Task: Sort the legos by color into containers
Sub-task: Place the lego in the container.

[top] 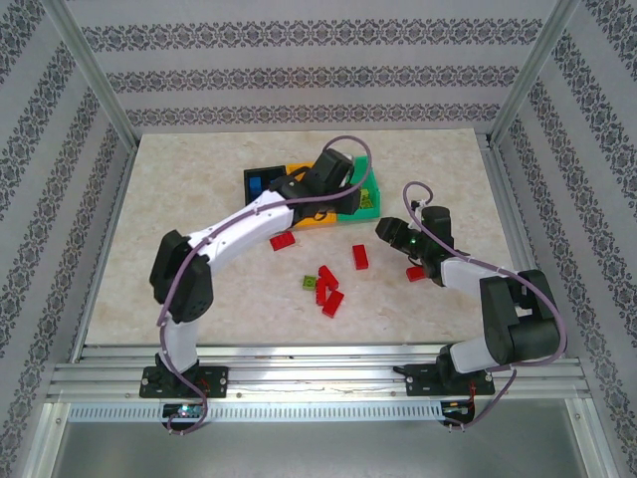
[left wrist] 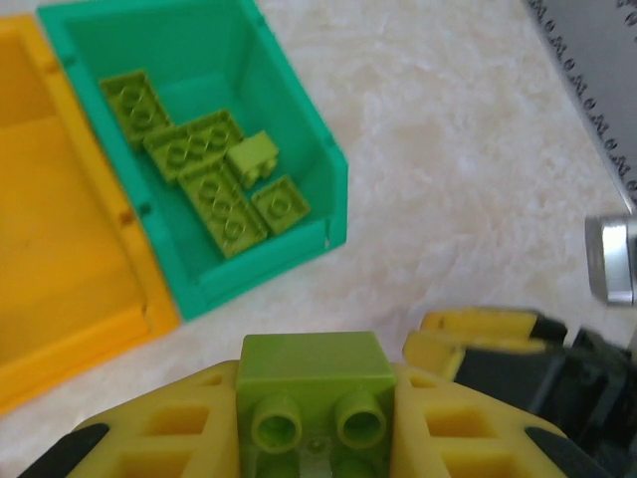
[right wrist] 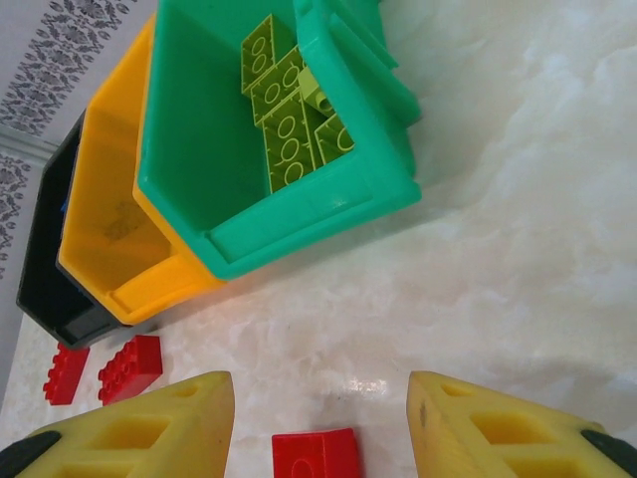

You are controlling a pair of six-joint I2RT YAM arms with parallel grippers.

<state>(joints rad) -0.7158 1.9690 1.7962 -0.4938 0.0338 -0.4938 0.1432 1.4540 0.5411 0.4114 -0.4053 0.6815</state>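
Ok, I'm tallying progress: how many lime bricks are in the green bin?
5, clustered in the green bin: back brick, middle brick, small brick, front brick, square brick. Others could hide underneath.

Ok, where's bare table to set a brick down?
Bare marble-look tabletop left of the black plastic bin and right of the green plastic bin. Crowded in front of them, where small red plastic bricks and one lime brick lie.
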